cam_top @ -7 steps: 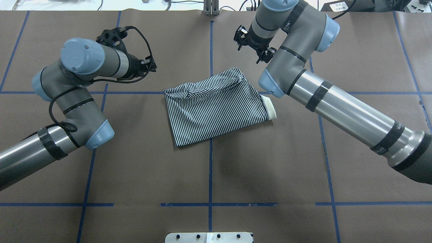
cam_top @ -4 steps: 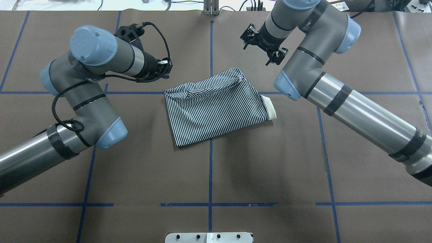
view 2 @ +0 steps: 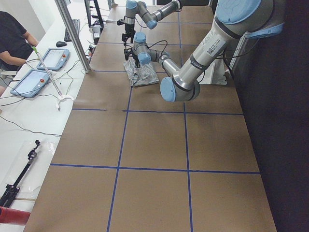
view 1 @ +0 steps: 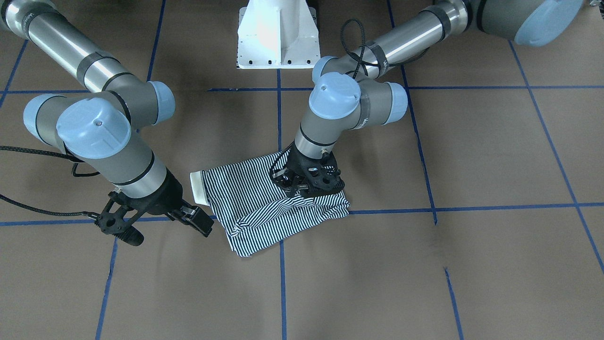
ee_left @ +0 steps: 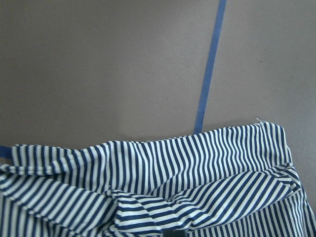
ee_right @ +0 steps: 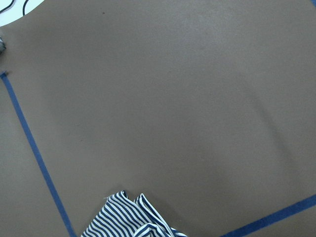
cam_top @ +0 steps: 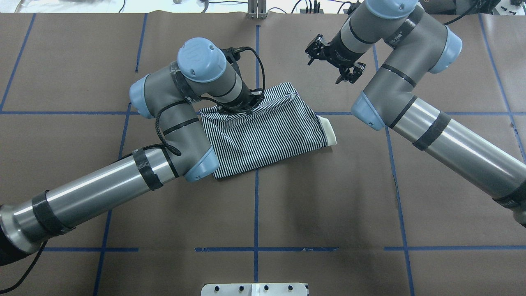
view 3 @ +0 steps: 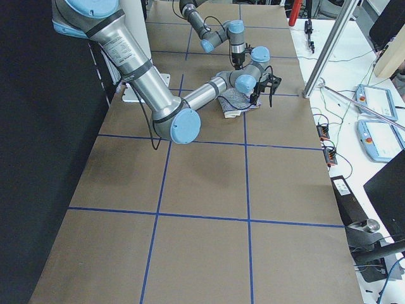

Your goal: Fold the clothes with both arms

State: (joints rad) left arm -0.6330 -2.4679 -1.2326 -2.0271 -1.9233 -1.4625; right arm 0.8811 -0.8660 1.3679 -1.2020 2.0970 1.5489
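The left gripper [view 1: 306, 188] moves shut above the bunched far edge of the folded polo shirt [cam_top: 271, 135]; I cannot tell its grip. The right gripper [cam_top: 333, 65] hangs beyond the shirt with fingers spread, empty. The shirt lies mid-tabletop [cam_top: 328, 205], long axis crosswise, collar [cam_top: 330, 131] towards the robot's right.

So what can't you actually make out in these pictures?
- Left gripper: its fingertips are hidden by its own body in the front and overhead views, so whether it grips the shirt is unclear.
- Shirt's inner layers: covered by the folded top layer; only the collar edge shows.
- Side views: the shirt is too small for detail.
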